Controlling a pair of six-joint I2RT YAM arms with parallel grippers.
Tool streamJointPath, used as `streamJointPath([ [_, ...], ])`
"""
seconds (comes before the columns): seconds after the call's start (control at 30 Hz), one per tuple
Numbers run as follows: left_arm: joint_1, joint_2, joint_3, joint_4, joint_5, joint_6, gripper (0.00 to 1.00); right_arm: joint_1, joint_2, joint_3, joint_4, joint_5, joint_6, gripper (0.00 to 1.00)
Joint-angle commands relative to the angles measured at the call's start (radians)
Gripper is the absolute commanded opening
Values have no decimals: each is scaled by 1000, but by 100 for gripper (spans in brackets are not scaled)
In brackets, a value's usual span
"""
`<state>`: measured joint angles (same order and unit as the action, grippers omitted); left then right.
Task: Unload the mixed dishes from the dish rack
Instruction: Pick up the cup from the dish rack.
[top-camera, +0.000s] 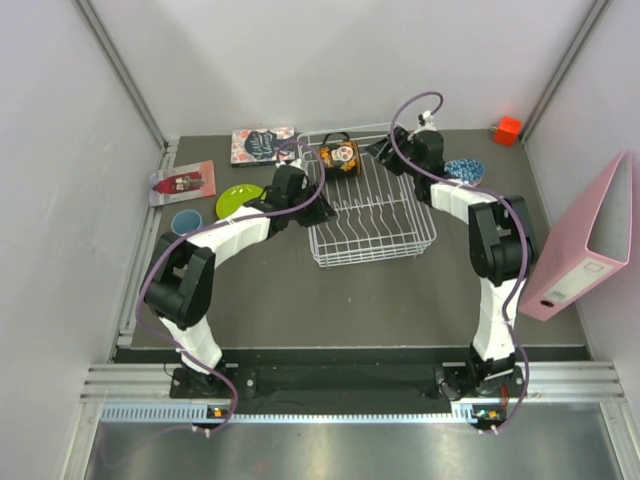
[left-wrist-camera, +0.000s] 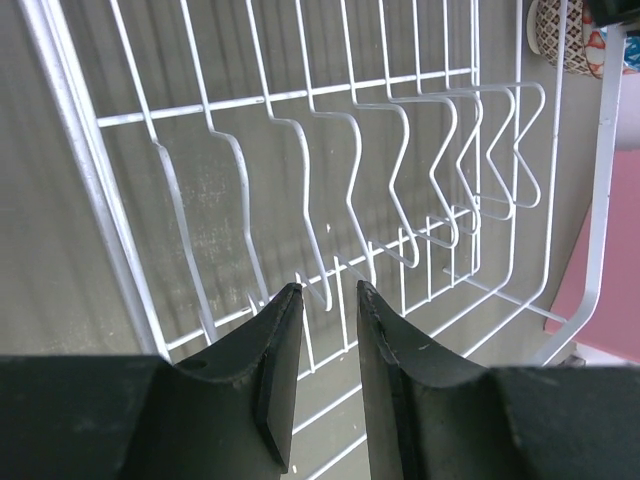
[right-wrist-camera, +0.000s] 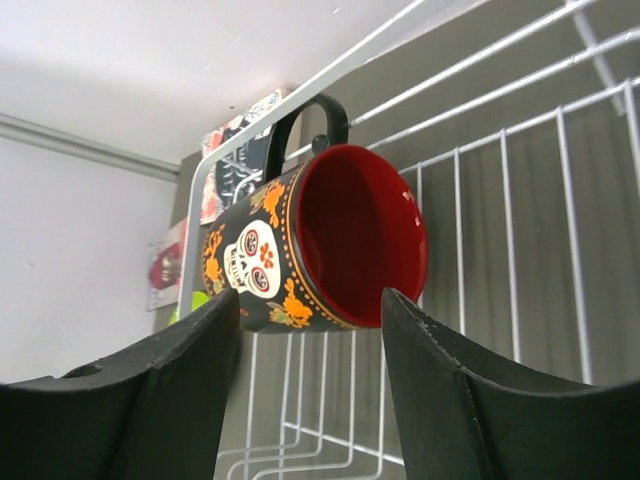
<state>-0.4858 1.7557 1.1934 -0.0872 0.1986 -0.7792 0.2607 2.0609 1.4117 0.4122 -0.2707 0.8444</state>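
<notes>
The white wire dish rack (top-camera: 375, 252) stands mid-table. A black cartoon mug (top-camera: 340, 157) with a red inside lies on its side in the rack's far left corner. My right gripper (top-camera: 381, 150) faces it from the right. In the right wrist view the mug (right-wrist-camera: 320, 245) shows its mouth just beyond the open right gripper (right-wrist-camera: 310, 300), untouched. My left gripper (top-camera: 322, 212) hovers at the rack's left side. In its own view the left gripper (left-wrist-camera: 328, 287) is narrowly open over the upright prongs (left-wrist-camera: 300, 93), holding nothing.
Left of the rack lie a lime-green plate (top-camera: 238, 200) and a pale blue cup (top-camera: 186, 221), with printed cards (top-camera: 262, 144) behind. A blue-dotted bowl (top-camera: 465, 170) sits right of the rack. A pink binder (top-camera: 585, 240) leans at the right wall, an orange-red block (top-camera: 508, 130) far right.
</notes>
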Motion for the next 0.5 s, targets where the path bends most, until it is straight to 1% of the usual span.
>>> streamJointPath([
  [0.0,6,-42,23,-45,-37,37,34,0,-33,130,-67,30,-155,59],
  [0.07,7,-51,23,-51,-42,40,34,-1,22,199,-140,5,-218,61],
  [0.1,6,-55,21,-54,-44,43,34,-5,45,280,-163,-16,-235,62],
  [0.13,6,-58,20,-57,-44,44,34,-6,74,317,-185,-63,-255,62],
  [0.2,6,-65,14,-63,-44,47,34,-18,139,390,-196,-111,-252,62],
  [0.27,6,-68,8,-66,-44,51,34,-21,183,411,-181,-165,-239,62],
  [0.47,6,-61,-8,-69,-39,55,34,-21,240,429,-177,-193,-254,62],
])
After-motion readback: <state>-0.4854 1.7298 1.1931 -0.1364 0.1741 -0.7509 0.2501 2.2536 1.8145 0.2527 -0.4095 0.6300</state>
